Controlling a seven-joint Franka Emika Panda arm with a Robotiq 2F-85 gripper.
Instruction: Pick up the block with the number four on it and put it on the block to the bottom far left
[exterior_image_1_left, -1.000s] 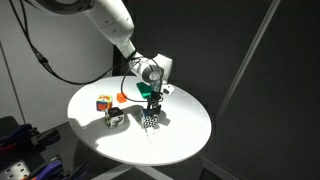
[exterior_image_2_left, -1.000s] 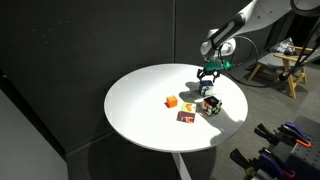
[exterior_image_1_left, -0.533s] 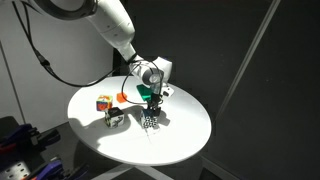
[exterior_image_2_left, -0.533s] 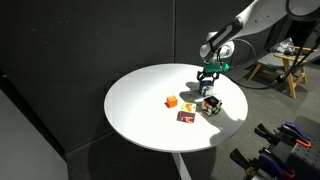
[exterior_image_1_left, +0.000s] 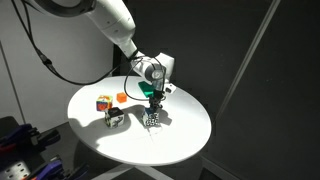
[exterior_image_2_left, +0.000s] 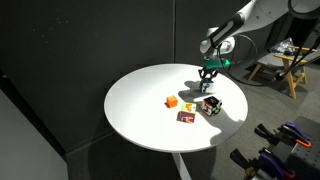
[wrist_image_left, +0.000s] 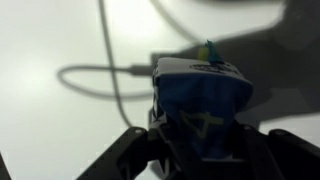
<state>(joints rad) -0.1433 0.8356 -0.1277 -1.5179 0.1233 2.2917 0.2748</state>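
Tool (exterior_image_1_left: 151, 110) pinches the number-four block (wrist_image_left: 200, 95) near the middle of the counter (exterior_image_1_left: 190, 140) | red-and-yellow block (exterior_image_1_left: 103, 102) well apart | my worry: grip slips mid-carry, or block clips the white-and-black cube (exterior_image_1_left: 115, 119).

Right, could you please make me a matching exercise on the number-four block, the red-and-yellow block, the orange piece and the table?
Things:
1. number-four block
2. red-and-yellow block
3. orange piece
4. table

Place, colour or state:
a. round and white
b. between the fingers of the gripper
c. smallest piece, lying free
d. two-coloured cube, lying free

Pairs: 1-b, 2-d, 3-c, 4-a
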